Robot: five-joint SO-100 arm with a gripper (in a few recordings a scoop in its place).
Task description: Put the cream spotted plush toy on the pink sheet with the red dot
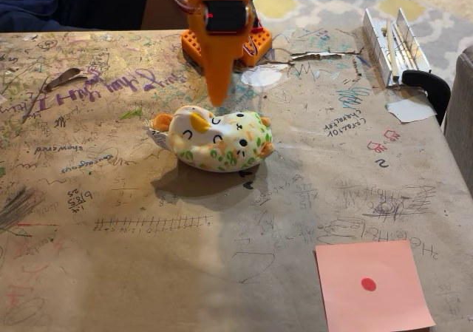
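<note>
The cream spotted plush toy lies on its side near the middle of the table, its orange ears and beak to the left. My orange gripper hangs tip-down just behind and above it. The fingers form one closed point with nothing between them, and they do not touch the toy. The pink sheet with the red dot lies flat at the front right corner, far from the plush. Its dot is uncovered.
The table is covered in brown paper full of scribbles. The arm's orange base stands at the back centre. A metal rail with a black clamp sits at the back right, with white paper scraps near it.
</note>
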